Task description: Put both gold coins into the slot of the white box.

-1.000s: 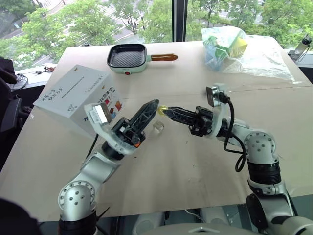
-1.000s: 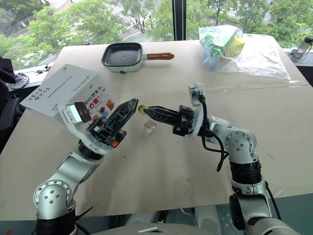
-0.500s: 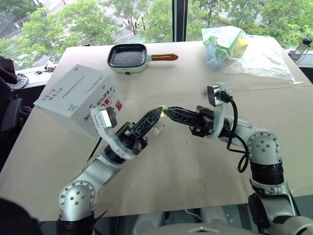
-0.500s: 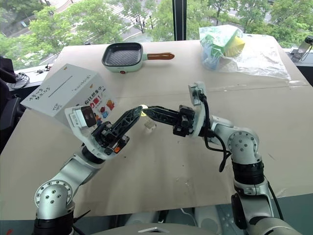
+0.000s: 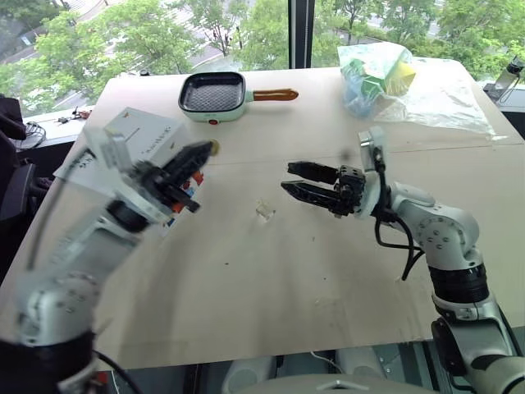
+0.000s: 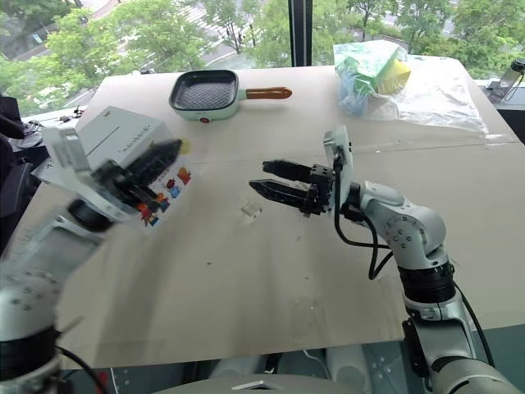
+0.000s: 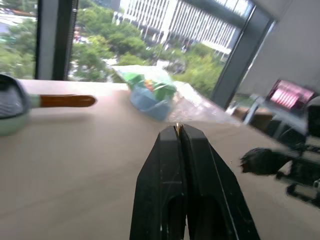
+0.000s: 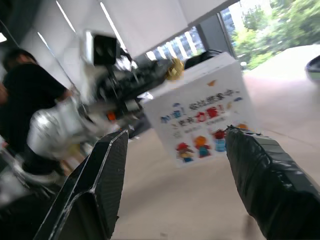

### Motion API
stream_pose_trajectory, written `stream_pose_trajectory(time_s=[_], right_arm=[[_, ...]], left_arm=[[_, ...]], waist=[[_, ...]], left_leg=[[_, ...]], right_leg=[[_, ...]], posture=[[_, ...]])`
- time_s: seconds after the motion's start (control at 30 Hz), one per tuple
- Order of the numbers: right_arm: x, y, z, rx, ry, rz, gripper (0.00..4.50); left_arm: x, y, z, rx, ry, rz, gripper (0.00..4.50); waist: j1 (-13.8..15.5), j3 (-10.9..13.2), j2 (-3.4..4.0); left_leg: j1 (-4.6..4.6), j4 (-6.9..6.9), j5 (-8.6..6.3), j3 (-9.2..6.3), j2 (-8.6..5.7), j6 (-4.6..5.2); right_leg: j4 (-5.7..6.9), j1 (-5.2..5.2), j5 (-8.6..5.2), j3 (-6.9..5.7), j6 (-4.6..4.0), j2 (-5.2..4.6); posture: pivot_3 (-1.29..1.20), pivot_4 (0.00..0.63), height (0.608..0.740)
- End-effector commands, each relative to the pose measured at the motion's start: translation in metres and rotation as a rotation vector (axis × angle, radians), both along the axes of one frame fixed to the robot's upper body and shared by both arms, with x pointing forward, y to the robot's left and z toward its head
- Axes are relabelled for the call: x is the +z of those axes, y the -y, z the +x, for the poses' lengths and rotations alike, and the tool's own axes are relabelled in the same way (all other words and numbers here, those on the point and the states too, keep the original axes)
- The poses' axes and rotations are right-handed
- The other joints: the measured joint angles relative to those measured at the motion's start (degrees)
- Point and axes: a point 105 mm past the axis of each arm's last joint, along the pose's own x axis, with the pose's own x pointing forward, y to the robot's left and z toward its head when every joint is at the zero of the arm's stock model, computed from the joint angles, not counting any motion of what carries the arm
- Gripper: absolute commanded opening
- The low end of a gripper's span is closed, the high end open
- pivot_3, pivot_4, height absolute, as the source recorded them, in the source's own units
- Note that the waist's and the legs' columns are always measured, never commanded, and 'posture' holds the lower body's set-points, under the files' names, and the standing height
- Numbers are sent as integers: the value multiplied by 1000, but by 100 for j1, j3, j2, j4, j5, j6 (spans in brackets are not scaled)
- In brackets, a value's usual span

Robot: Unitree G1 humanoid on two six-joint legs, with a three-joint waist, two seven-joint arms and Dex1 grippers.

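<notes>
Left wrist view: left pincer [image 7: 180, 131] clamped on a gold coin [image 7: 177, 125].
Change: coin passed over; right pincer [image 5: 298, 178] now apart, empty.
White box [image 5: 139, 139]: just beside left pincer.
Meaning: slot insertion comes next.

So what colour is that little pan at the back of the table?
Mint green pan with a dark inside and an orange-brown handle, clearest in the left eye view.
</notes>
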Motion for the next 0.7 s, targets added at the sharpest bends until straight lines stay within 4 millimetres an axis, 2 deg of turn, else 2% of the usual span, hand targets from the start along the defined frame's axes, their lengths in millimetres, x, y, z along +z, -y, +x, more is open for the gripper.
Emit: stream_pose_trajectory(time_s=[0.03, 0.1, 0.13, 0.27, 0.43, 0.5, 0.7], right_arm=[[20, 1, 2, -8, 241, -21, 3309], [23, 3, 1, 11, 296, -57, 3309], [25, 3, 1, 20, 307, -62, 3309], [31, -3, -4, 63, 339, -61, 3309], [29, -10, -7, 85, 353, -68, 3309], [27, -12, -8, 89, 357, -71, 3309], [28, -15, -12, 101, 364, -61, 3309]], left_arm=[[16, -48, -4, 165, 19, 146, 0], [20, -84, -10, 218, -4, 146, 0], [22, -93, -13, 217, -6, 137, 0], [18, -112, -16, 160, -49, 108, 0], [-9, -113, -6, 71, -155, 157, 0], [-14, -112, -3, 43, -179, 162, 0], [-30, -128, 12, 13, -216, 229, 0]], waist=[[-11, -5, 19], [-67, 2, 31], [-77, 3, 32], [-94, 4, 26], [-85, 4, 26], [-83, 4, 26], [-112, 3, 25]], left_leg=[[-10, -2, 0, 2, 0, 0], [-19, -4, -1, 0, 0, -2], [-31, -7, -1, 0, 0, -2], [-38, -7, -3, -11, 3, -5], [-37, -3, -3, -11, 2, -5], [-37, -2, -3, -11, 2, -5], [-37, 3, -3, -12, 2, -5]], right_leg=[[-4, -9, 0, 1, 0, 0], [-6, -20, -1, 0, 1, -2], [-5, -35, -1, -1, 0, -1], [-12, -35, -1, -14, 0, -3], [-8, -32, 0, -13, -1, -7], [-4, -33, 0, -15, -1, -8], [-1, -33, 0, -15, -1, -8]], posture=[[0, 150, 736], [0, 150, 736], [0, 150, 736], [0, 150, 736], [0, 150, 736], [0, 150, 736], [0, 150, 736]])
